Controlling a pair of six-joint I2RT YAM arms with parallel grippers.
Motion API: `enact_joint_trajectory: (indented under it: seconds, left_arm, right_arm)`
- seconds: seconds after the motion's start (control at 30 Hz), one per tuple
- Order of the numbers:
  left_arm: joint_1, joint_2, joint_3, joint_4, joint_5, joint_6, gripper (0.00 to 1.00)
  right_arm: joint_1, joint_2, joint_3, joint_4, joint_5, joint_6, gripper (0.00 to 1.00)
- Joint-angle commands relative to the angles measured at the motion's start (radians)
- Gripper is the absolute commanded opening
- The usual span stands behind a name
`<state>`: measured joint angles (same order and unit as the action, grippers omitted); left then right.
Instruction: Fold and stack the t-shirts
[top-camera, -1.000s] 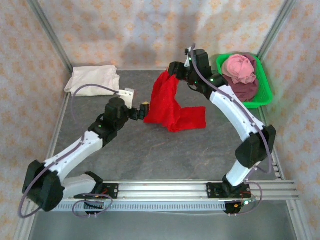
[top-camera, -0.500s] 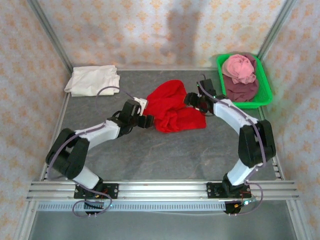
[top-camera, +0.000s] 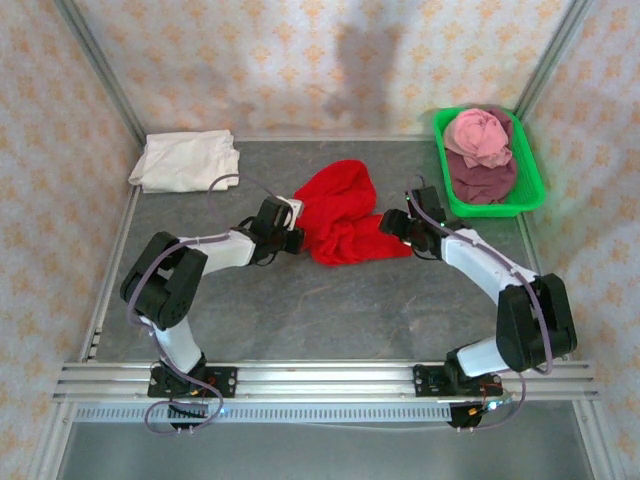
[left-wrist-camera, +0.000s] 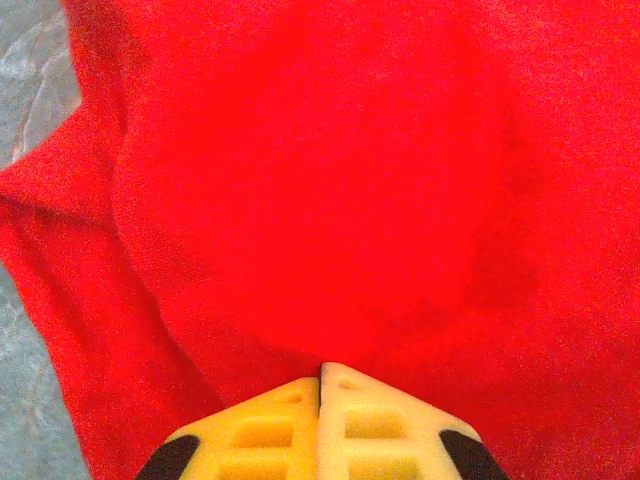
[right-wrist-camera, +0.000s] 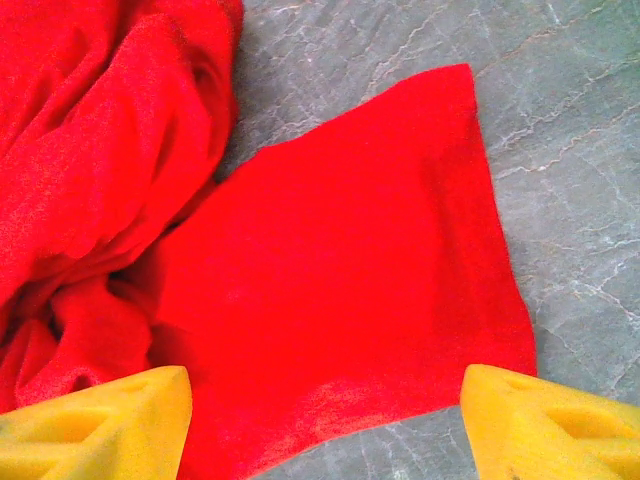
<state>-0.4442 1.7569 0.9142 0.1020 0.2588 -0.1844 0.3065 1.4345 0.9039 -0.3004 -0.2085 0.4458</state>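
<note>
Barely underway: left hand shut above red t-shirt (top-camera: 340, 215), right hand (right-wrist-camera: 325, 400) wide. Counts cream t-shirt (top-camera: 185, 160) folded; leaves pink t-shirt (top-camera: 478, 135), maroon t-shirt (top-camera: 484, 182) bunched.

red t-shirt (top-camera: 340, 215), cream t-shirt (top-camera: 188, 160), green tray (top-camera: 497, 210)

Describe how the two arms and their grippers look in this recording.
Both the left arm and right arm have white link shells with black joint housings, and thin mauve cables loop along them. The left gripper and right gripper have yellow wedge-shaped fingers with moulded rectangular recesses.
</note>
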Motion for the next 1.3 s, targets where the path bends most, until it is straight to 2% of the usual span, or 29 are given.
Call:
enact_joint_trajectory:
  seconds: [0.0,0.13,0.2,0.27,0.37,0.4,0.47,0.53,0.57,0.6,0.63,0.8,1.0,1.07,1.1,1.2,1.27]
  left_arm:
    - [0.010,-0.070,0.000,-0.008,-0.028,-0.034,0.00]
    - [0.031,-0.207,-0.046,-0.045,-0.088,-0.071,0.00]
    - [0.039,-0.247,-0.044,-0.110,-0.070,-0.072,0.00]
    - [0.039,-0.251,-0.040,-0.176,-0.038,-0.080,0.28]
    - [0.036,-0.219,-0.080,-0.141,0.057,-0.112,0.43]
    - [0.035,-0.204,-0.091,-0.119,0.062,-0.122,0.44]
    - [0.028,-0.173,-0.096,-0.104,0.059,-0.124,0.27]
    - [0.023,-0.171,-0.113,-0.078,0.019,-0.128,0.25]
    - [0.025,-0.167,-0.119,-0.059,0.009,-0.130,0.34]
    - [0.024,-0.157,-0.110,-0.062,0.004,-0.132,0.49]
    - [0.024,-0.138,-0.089,-0.080,0.012,-0.128,0.54]
    - [0.017,-0.054,-0.069,0.005,0.088,-0.159,0.60]
    - [-0.046,0.043,-0.026,0.065,0.107,-0.177,0.59]
    - [-0.056,0.072,-0.022,0.095,0.105,-0.186,0.56]
    - [-0.056,0.083,-0.019,0.103,0.096,-0.192,0.52]
    - [-0.054,0.092,-0.010,0.110,0.067,-0.190,0.30]
    - [-0.051,0.083,-0.006,0.101,0.051,-0.184,0.12]
  right_arm:
    - [-0.005,0.008,0.001,0.041,0.035,0.014,0.72]
    - [-0.016,-0.013,-0.007,0.026,0.055,0.027,0.72]
    - [-0.018,-0.020,-0.013,0.012,0.059,0.027,0.72]
    - [-0.017,-0.021,-0.024,0.009,0.061,0.029,0.72]
    - [-0.019,-0.017,-0.045,0.040,0.062,0.039,0.72]
    - [-0.019,-0.013,-0.049,0.051,0.062,0.042,0.72]
    - [-0.018,0.005,-0.042,0.060,0.057,0.050,0.72]
    - [-0.018,0.013,-0.036,0.067,0.041,0.050,0.71]
    - [-0.018,0.016,-0.036,0.068,0.040,0.051,0.71]
    - [-0.018,0.016,-0.036,0.068,0.043,0.052,0.71]
    - [-0.018,0.017,-0.037,0.069,0.050,0.053,0.72]
    - [-0.021,0.022,-0.040,0.086,0.065,0.052,0.72]
    - [-0.023,0.056,-0.039,0.124,0.050,0.066,0.72]
    - [-0.023,0.066,-0.035,0.130,0.043,0.067,0.72]
    - [-0.024,0.071,-0.034,0.132,0.043,0.067,0.72]
    - [-0.025,0.076,-0.039,0.133,0.045,0.068,0.72]
    - [-0.028,0.071,-0.049,0.133,0.051,0.074,0.72]
